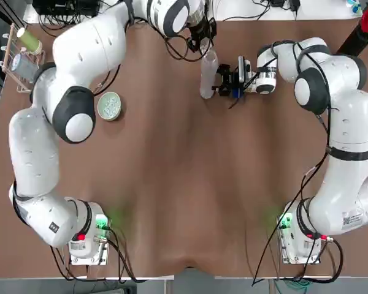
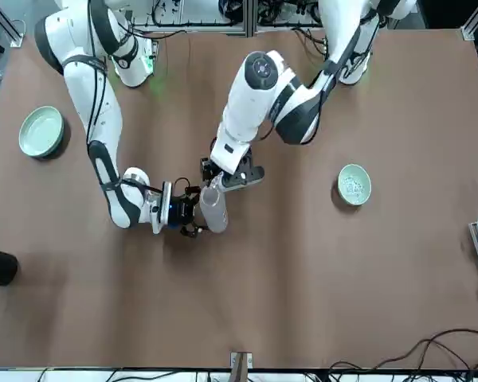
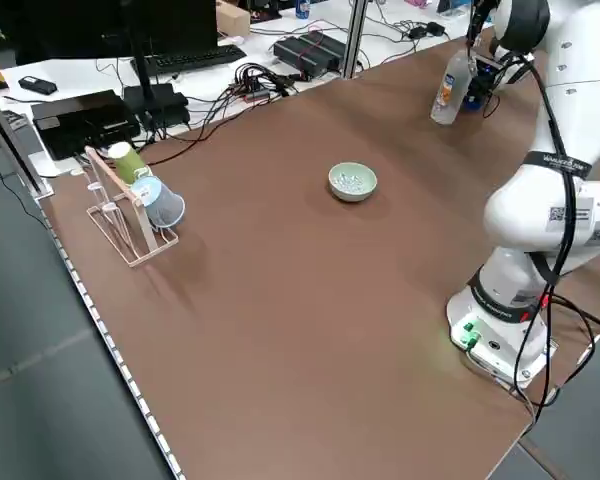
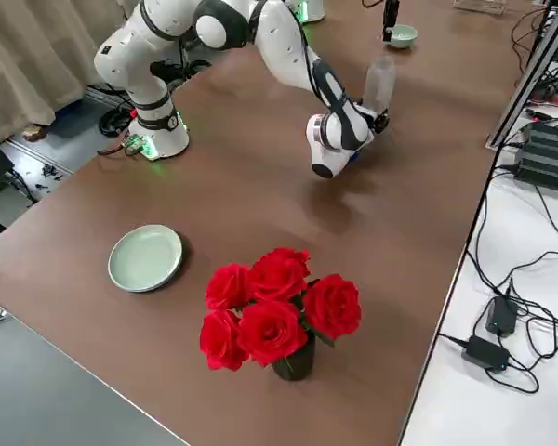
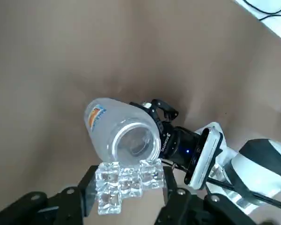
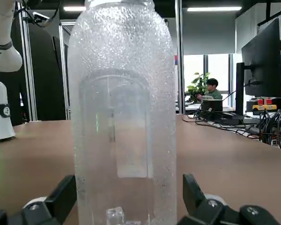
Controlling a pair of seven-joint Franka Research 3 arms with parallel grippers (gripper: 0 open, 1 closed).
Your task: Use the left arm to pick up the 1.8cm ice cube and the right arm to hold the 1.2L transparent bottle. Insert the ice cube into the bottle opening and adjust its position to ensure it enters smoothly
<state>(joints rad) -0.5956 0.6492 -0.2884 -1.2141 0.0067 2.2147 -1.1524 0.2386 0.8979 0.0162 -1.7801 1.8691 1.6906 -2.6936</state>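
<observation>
I have the clear bottle (image 6: 124, 117) gripped near upright in my right gripper (image 2: 193, 212), its two fingers drawn in on opposite sides of the plastic, only as far apart as the bottle's width. My left gripper (image 5: 130, 185) is above the bottle, its jaws closed on a small cluster of ice cubes (image 5: 130, 180): three lie in a row across from finger to finger, and another juts from one end of that row. These clear cubes overlap the edge of the bottle opening (image 5: 135, 143) in my left wrist view, but I cannot tell whether any of them touches the rim or dips inside. Low down in the bottle, I can see a few more clear cubes (image 6: 115, 216). Well to the left of the bottle sits a small pale green bowl (image 3: 352, 182) with ice pieces in it, and farther out on that same side stands a wire rack (image 3: 132, 222) with a green cup (image 3: 127, 160) and a light blue cup (image 3: 160, 203). To the right of the bottle, nearer my arm bases, is a pale green plate (image 4: 145, 258); also to the right, well apart from the bottle, stand red roses (image 4: 277, 307) in a black pot (image 4: 296, 360). Beyond the table, past the bottle, a person (image 6: 212, 90) is sitting.
</observation>
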